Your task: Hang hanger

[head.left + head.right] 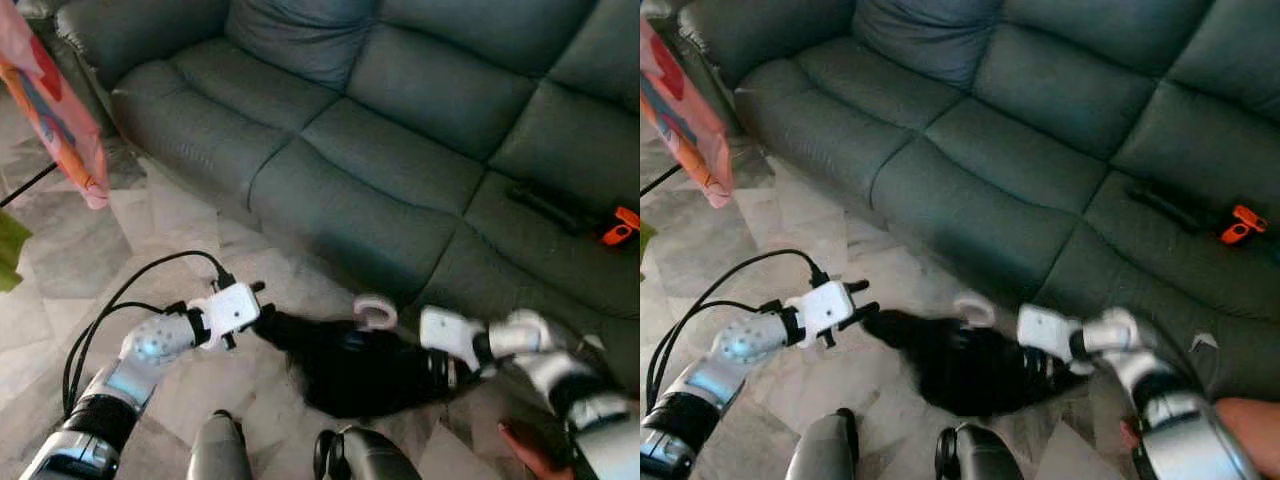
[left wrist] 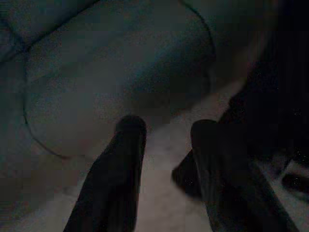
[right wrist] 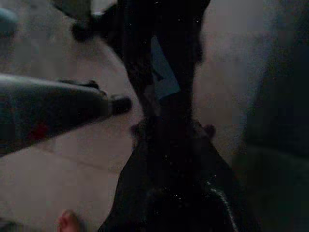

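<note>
A black garment (image 1: 345,365) on a pale pink hanger hangs low over the tiled floor in front of a dark green sofa (image 1: 400,150). The hanger's hook (image 1: 375,313) sticks up from the garment's top. My left gripper (image 1: 262,303) sits at the garment's left tip. In the left wrist view its two fingers (image 2: 118,169) stand open with floor between them and the black cloth against one finger. My right gripper (image 1: 440,368) reaches into the garment's right side, shut on the cloth. The right wrist view shows black fabric (image 3: 169,159) draped over its fingers.
An orange and black tool (image 1: 620,226) and a long black object (image 1: 545,205) lie on the sofa's right seat. A pink and orange cloth (image 1: 55,105) hangs at the upper left. A person's foot (image 1: 530,450) is by my right arm. My own legs (image 1: 220,450) stand below.
</note>
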Motion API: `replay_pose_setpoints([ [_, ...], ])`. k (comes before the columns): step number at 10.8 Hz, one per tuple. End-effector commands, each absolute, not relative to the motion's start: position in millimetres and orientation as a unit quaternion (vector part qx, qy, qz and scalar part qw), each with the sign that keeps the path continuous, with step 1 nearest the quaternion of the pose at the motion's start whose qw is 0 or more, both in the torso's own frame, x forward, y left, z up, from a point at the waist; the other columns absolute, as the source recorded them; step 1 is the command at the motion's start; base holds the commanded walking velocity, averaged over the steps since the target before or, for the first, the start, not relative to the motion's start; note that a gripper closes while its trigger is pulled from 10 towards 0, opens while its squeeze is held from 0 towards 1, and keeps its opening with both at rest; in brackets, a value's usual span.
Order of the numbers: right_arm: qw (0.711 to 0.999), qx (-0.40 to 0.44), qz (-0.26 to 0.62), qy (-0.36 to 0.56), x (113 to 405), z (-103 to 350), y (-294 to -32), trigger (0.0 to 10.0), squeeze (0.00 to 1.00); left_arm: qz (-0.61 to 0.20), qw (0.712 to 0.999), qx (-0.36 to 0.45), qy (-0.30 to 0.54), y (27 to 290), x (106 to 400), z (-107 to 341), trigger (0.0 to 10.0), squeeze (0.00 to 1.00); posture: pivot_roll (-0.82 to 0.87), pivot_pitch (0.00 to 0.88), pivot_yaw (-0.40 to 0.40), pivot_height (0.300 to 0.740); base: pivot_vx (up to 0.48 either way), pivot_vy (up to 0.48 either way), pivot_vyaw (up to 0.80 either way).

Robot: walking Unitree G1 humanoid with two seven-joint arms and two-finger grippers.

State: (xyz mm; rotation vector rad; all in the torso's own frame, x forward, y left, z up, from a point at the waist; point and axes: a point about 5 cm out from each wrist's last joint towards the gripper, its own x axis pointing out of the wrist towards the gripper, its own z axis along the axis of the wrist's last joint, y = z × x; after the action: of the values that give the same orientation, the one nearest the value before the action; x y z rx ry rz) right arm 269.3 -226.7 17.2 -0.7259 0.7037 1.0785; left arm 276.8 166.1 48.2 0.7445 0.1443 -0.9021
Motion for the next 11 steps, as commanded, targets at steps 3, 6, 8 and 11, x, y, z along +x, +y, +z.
replay_pose_setpoints([
  [3, 0.860, -0.258, 0.330, 0.291, 267, 4, -228, 0.0, 0.00, -0.350, 0.875, 0.323, 0.082, 173, 261, 22, 10.0, 1.00, 0.00, 0.147, -0.092, 0.740, 0.000, 0.000, 0.00],
  [6, 0.948, -0.148, 0.185, 0.215, 263, 3, -220, 0.0, 0.00, -0.145, 0.965, 0.205, 0.076, 191, 254, 15, 10.0, 1.00, -0.01, 0.104, -0.093, 0.740, 0.000, 0.000, 0.00],
  [8, 0.977, -0.067, 0.101, 0.174, 261, 5, -212, 0.0, 0.00, -0.076, 0.982, 0.157, 0.065, 199, 265, 24, 10.0, 1.00, 0.00, 0.064, -0.098, 0.740, 0.000, 0.000, 0.00],
  [11, 0.987, -0.005, 0.113, 0.116, 264, 24, -189, 10.0, 0.00, -0.054, 0.995, 0.086, -0.016, 195, 284, 57, 10.0, 0.00, -0.02, 0.023, -0.090, 0.740, 0.000, 0.000, 0.25],
])
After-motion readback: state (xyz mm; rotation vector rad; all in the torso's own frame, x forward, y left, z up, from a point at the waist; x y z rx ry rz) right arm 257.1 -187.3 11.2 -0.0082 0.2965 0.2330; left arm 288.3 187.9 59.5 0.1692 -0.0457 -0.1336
